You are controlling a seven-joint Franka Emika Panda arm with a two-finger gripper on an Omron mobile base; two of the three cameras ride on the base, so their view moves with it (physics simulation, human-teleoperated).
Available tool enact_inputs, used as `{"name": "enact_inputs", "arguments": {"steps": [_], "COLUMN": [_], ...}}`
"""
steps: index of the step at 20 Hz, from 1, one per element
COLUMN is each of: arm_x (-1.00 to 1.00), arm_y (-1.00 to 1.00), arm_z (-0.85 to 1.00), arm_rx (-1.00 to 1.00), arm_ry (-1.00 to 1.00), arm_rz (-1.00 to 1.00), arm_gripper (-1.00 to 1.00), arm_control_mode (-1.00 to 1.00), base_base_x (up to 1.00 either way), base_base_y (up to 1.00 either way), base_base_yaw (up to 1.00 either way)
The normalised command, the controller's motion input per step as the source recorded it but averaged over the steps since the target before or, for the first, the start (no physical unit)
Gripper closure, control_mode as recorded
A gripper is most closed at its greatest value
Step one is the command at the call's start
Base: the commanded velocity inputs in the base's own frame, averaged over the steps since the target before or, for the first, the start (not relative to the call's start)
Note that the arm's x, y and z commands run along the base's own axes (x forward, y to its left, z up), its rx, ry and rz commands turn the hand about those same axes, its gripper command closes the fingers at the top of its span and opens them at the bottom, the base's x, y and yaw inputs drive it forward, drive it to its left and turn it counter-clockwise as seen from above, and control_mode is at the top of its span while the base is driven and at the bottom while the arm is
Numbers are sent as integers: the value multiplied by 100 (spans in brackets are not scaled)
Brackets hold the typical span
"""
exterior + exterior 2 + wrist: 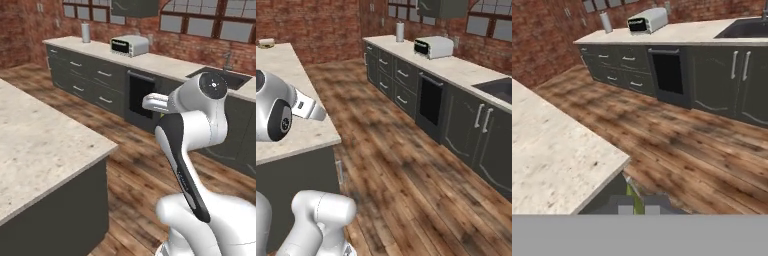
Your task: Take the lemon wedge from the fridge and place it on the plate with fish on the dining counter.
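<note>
In the hand view my gripper [640, 205] is shut on the lemon wedge [632, 196], a thin yellow-green sliver pinched between the two dark fingertips [625, 204]. The gripper hangs beside the near corner of the dining counter [557, 150], just off its edge and over the wooden floor. The beige speckled top of the dining counter [40, 140] also fills the left of the left base view. At the far end of the dining counter [281, 75] lies a small yellowish thing, apparently the plate with fish [266, 43]; the fish is too small to make out. The fridge is out of view.
Across the wooden floor [406, 150] runs the wall counter [165, 64] with dark cabinets, a toaster oven [129, 45], a paper towel roll [85, 32], a built-in oven [140, 95] and a sink [220, 77]. Brick walls stand behind.
</note>
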Motion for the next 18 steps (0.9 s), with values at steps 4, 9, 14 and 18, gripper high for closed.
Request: {"name": "enact_inputs", "arguments": {"steps": [4, 9, 14, 18], "arm_x": [0, 0, 0, 0], "arm_y": [0, 0, 0, 0], "arm_z": [0, 0, 0, 0], "arm_rx": [0, 0, 0, 0], "arm_ry": [0, 0, 0, 0], "arm_rz": [0, 0, 0, 0], "arm_gripper": [100, 100, 100, 100], "arm_control_mode": [100, 100, 100, 100], "base_base_x": [100, 100, 99, 85], "base_base_y": [-100, -100, -98, -75], "base_base_yaw": [11, 19, 27, 42]}}
